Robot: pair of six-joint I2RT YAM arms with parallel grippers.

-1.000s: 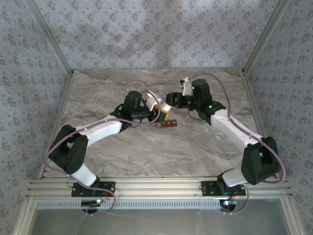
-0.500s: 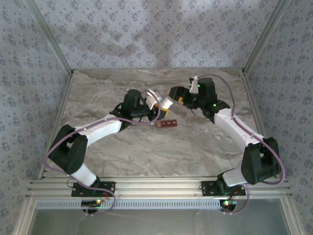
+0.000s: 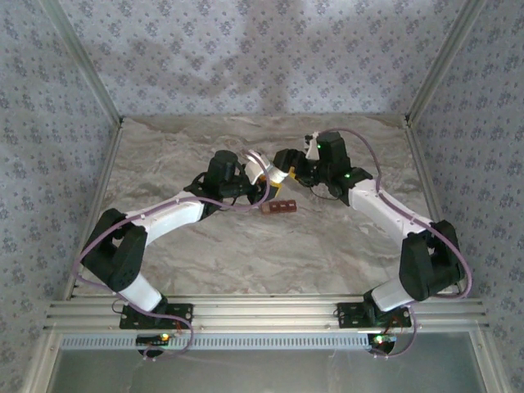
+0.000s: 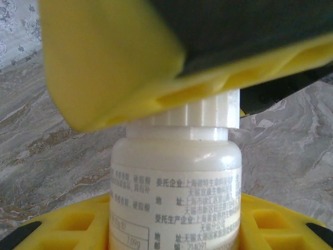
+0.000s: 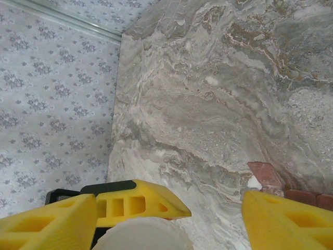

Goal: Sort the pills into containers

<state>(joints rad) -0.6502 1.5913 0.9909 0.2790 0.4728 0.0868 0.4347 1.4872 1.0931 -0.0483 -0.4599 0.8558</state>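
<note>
Right hand (image 3: 286, 160) has swung back in over the cap (image 5: 143, 234), fingers spread, not clenched. I see left hand (image 3: 266, 182) gripping the bottle (image 4: 174, 187). Containers (image 3: 281, 206) sit on the table (image 3: 246, 246), 6 o'clock of the bottle.

Table (image 3: 246, 262): marble-look top, grey-beige veining, smooth, low sheen.
Walls (image 3: 246, 57): matt flower-print covering; cloth or paper, cannot tell.
Near rail (image 3: 262, 315): pale ribbed metal, brushed look.
Arm shells (image 3: 168, 217): white plastic, slight gloss; joints black, satin.
Bottle (image 4: 174, 177): white plastic, soft gloss, ribbed cap, printed label lying smooth on its wall.
On left gripper (image 3: 264, 184) and right gripper (image 3: 284, 168), fingers (image 5: 291, 219) of matt yellow plastic with moulded hollows, black plastic behind.
Containers (image 3: 281, 207): dark red-brown, matt, faintly rough seen close; material unclear.
</note>
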